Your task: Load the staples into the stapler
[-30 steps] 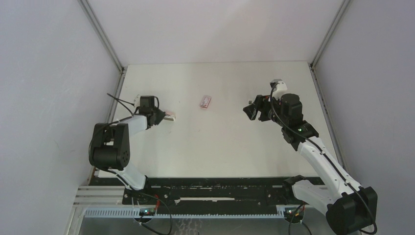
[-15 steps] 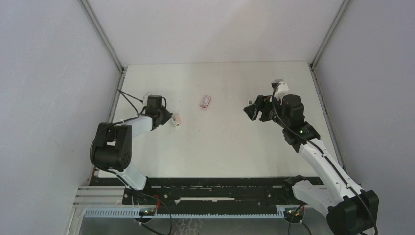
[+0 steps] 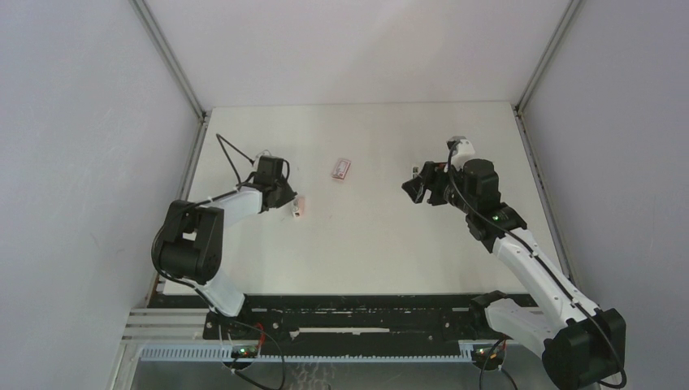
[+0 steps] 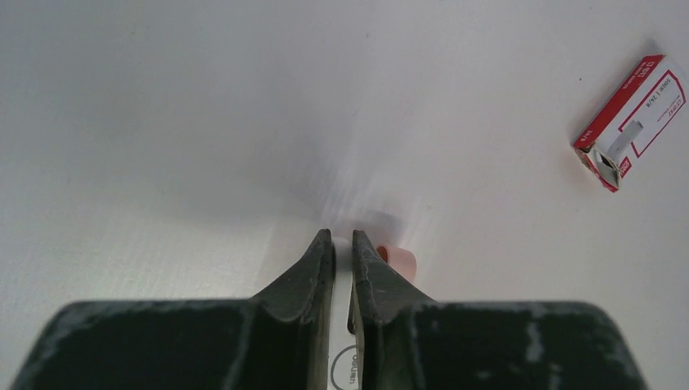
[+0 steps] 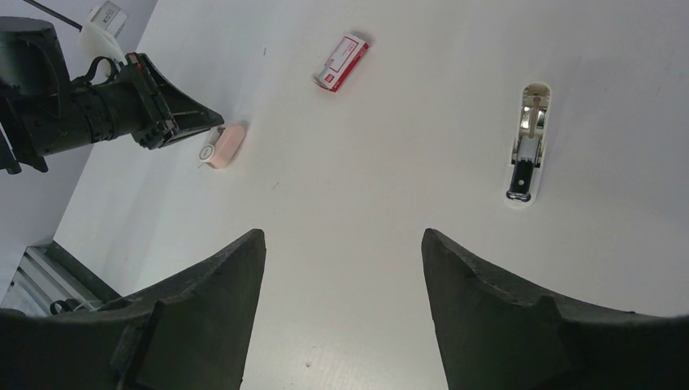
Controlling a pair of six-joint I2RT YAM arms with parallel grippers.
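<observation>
My left hand (image 4: pixel 341 244): nearly shut, holding nothing, beside a pink mini stapler (image 5: pixel 224 146), left of the staple carton (image 5: pixel 341 62).
My right hand (image 5: pixel 343 237): fingers spread wide, holding nothing, right of the carton.
Staple carton: flat on the worktop (image 3: pixel 366 244), between my hands.
Also here: white stapler (image 5: pixel 526 146), lying opened up, right of the carton.

The small pink-red cardboard carton (image 4: pixel 630 122), lying toward the far edge of the worktop about midway across, wears a white label with a red frame and a few lines of dark print. The letters are too small and blurred to read in any view. Toward the left edge, the little pink-and-white plastic stapler (image 4: pixel 396 262) shows a ringed mark and a short dark word on its white face, half hidden behind the left gripper (image 4: pixel 341 237). That word is illegible too.
</observation>
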